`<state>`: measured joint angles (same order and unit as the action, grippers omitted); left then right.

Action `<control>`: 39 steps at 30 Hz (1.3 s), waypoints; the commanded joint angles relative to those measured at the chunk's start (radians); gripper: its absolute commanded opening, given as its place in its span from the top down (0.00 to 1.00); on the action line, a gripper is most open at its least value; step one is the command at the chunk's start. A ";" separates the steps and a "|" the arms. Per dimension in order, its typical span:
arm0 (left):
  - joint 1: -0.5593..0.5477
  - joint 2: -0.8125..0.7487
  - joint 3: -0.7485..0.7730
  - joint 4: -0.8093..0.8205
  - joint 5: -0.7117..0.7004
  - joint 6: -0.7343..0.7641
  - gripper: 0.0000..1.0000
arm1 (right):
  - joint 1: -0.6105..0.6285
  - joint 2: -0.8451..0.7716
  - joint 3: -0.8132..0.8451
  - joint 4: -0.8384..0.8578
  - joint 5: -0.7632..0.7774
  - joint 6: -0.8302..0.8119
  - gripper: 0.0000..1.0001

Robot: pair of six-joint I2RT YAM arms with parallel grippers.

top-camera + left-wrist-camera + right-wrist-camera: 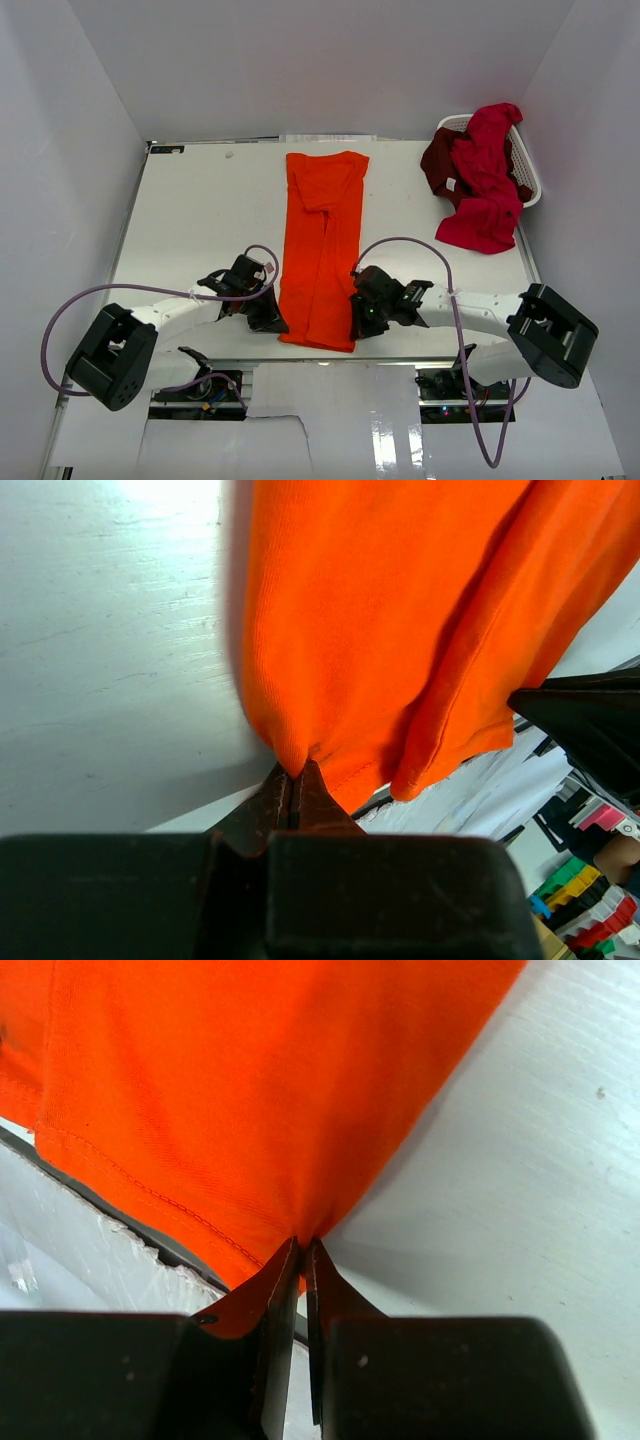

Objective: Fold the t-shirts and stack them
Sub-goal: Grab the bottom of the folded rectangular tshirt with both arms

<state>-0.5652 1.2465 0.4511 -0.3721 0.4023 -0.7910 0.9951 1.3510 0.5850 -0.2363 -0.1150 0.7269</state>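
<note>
1. Orange t-shirt [322, 250] lay as a long, narrow strip on the white table [200, 220]. Its long axis ran from 12 o'clock (far end) to 6 o'clock (hem, at the near edge).
2. The left gripper [268, 318] sat at the hem's 9 o'clock corner and the right gripper [358, 322] at its 3 o'clock corner. Each arm was nearest its own corner, and the rest of the cloth lay toward 12 o'clock from both.
3. Both pairs of jaws were pressed together, each pinching a corner of the orange hem.
4. Judged next move: carry the hem toward 12 o'clock along the long axis to halve the strip, with the two corners travelling level.
5. Only the overhead view showed the strip's whole length. It also showed the crimson t-shirt [485, 180] and maroon t-shirt [438, 160] heaped in the white basket [530, 185] at 2 o'clock, well apart.
6. Only the wrist views showed the cloth bunched at the closed tips, the hem stitching, and the table's near edge beside it.
</note>
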 commanded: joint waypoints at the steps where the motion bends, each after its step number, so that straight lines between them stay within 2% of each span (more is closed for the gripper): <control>1: -0.004 -0.001 -0.020 -0.002 -0.043 0.006 1.00 | 0.001 -0.039 -0.025 -0.026 0.023 0.017 0.88; 14: -0.005 -0.005 -0.035 0.005 -0.031 -0.014 0.98 | -0.012 -0.061 -0.060 -0.023 0.018 0.012 0.87; 20: -0.007 -0.001 -0.038 0.019 -0.011 -0.020 0.97 | -0.012 -0.064 -0.056 -0.020 0.000 0.019 0.66; 23: -0.010 0.002 -0.037 0.021 -0.011 -0.022 0.97 | -0.012 -0.087 -0.060 -0.017 -0.011 0.029 0.62; 31: -0.018 0.005 -0.042 0.032 -0.008 -0.030 0.97 | -0.013 -0.173 -0.129 0.021 -0.046 0.092 0.60; 39: -0.024 0.013 -0.048 0.047 -0.002 -0.036 0.97 | -0.012 -0.138 -0.214 0.182 -0.118 0.141 0.61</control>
<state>-0.5800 1.2495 0.4297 -0.3225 0.4274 -0.8295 0.9829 1.1790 0.3988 -0.0994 -0.2230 0.8497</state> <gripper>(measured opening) 0.032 0.394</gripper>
